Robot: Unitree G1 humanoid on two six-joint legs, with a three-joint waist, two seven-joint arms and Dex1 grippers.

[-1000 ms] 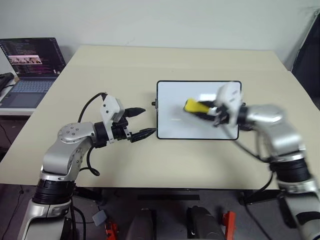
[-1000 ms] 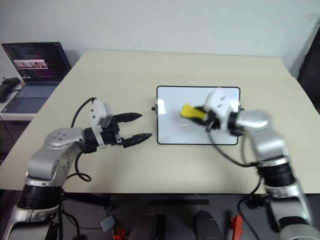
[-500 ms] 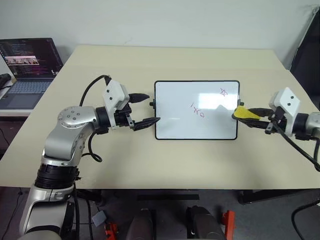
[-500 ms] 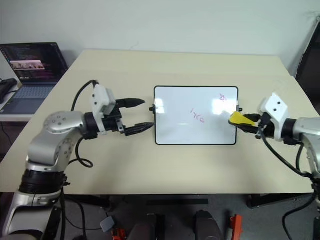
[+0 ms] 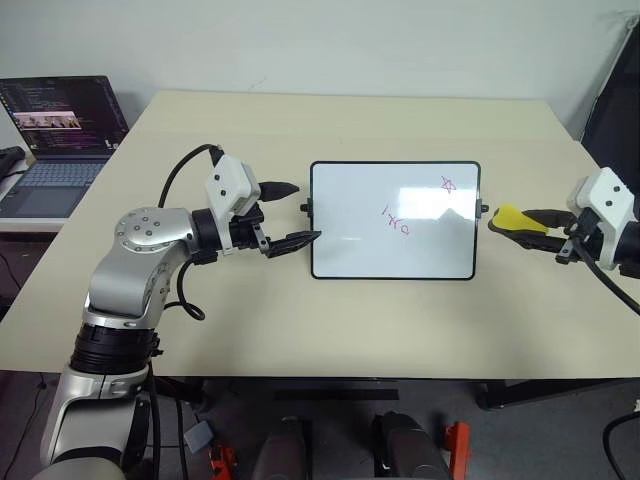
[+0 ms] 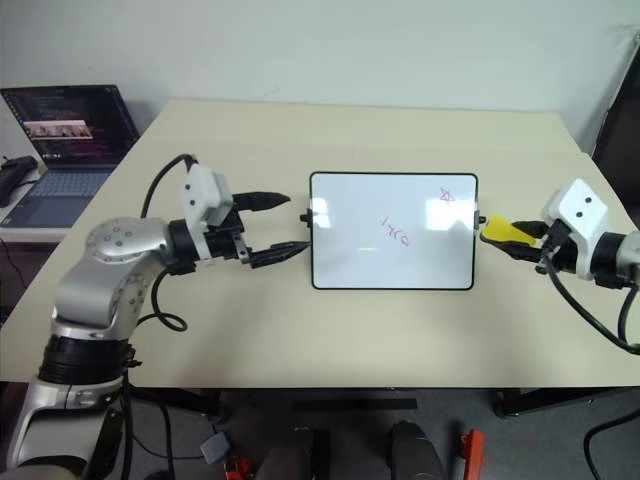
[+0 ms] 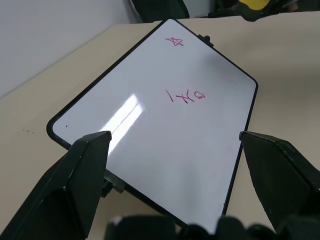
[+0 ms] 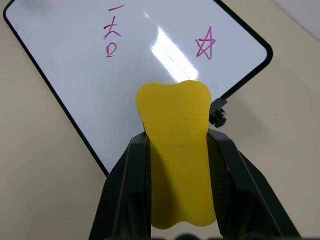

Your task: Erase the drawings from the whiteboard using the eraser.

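Observation:
The whiteboard (image 5: pixel 350 235) lies flat at the table's middle. On it are the drawings: a pink star (image 5: pixel 448 184) near its far right corner and red-pink scribbles (image 5: pixel 395 221) at its centre. My right gripper (image 5: pixel 522 222) is shut on the yellow eraser (image 5: pixel 513 219), held above the table just off the board's right edge and pointing at it. In the right wrist view the eraser (image 8: pixel 177 150) sticks out between the fingers. My left gripper (image 5: pixel 302 212) stands open at the board's left edge, its fingers (image 7: pixel 85 170) spread across that edge.
An open laptop (image 5: pixel 60 130) sits on a side surface at the far left. The beige table (image 5: pixel 300 320) has bare room all around the board. A dark panel (image 5: pixel 615 100) stands past the table's right corner.
My right gripper has carried the eraser from over the board out past its right edge, and the drawings now show. My left gripper has come up to the board's left edge.

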